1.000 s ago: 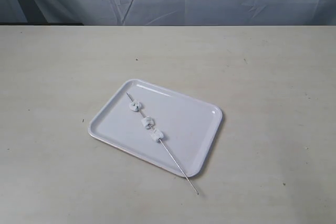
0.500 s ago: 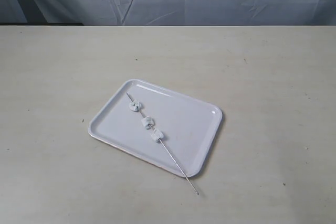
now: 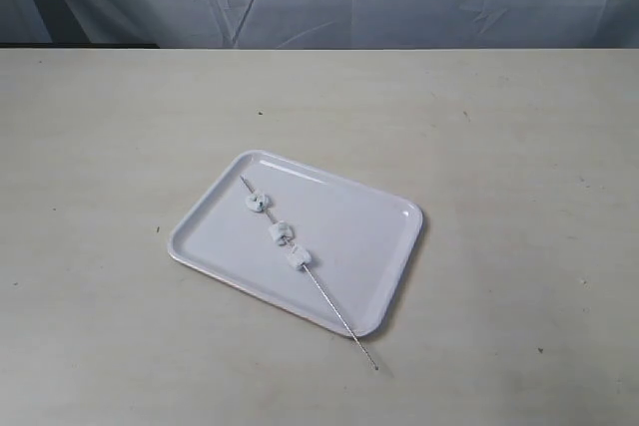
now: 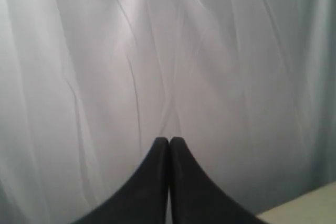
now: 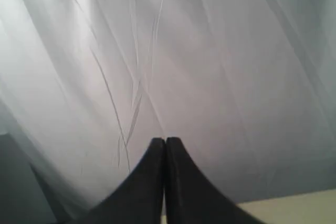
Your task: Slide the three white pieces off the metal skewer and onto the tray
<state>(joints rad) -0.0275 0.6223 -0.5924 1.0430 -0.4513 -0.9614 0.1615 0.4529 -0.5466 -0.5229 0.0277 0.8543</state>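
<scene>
While nothing is held by either arm, the job is judged to be at its very start, with no piece slid off yet.

The left gripper (image 4: 168, 142) is seen pressed fully closed, its two black fingers (image 4: 142, 187) tip to tip, and nothing is caught between them. Only the pale curtain (image 4: 236, 77) is faced by it, and no arm is seen in the exterior view.

Near the middle of the table (image 3: 519, 197) the tray (image 3: 215, 231) is laid flat. The metal skewer (image 3: 334, 307) is laid slanting across it. Its thin tip is pointed toward 11 o'clock, inside the tray. Its other end is pointed toward 5 o'clock and is stuck out past the rim, over the table. The three white pieces (image 3: 281, 233) are threaded on the 11 o'clock half, a little apart from each other, all above the tray floor.

The right gripper (image 5: 165, 142) is also seen squeezed closed on nothing, with the curtain in front of it.

For the next move, one gripper should be opened and brought down to the bare end at 5 o'clock. A careful pinch is called for there, since the rod is very thin. Then the pieces could be pushed toward the 11 o'clock tip by the other gripper.
</scene>
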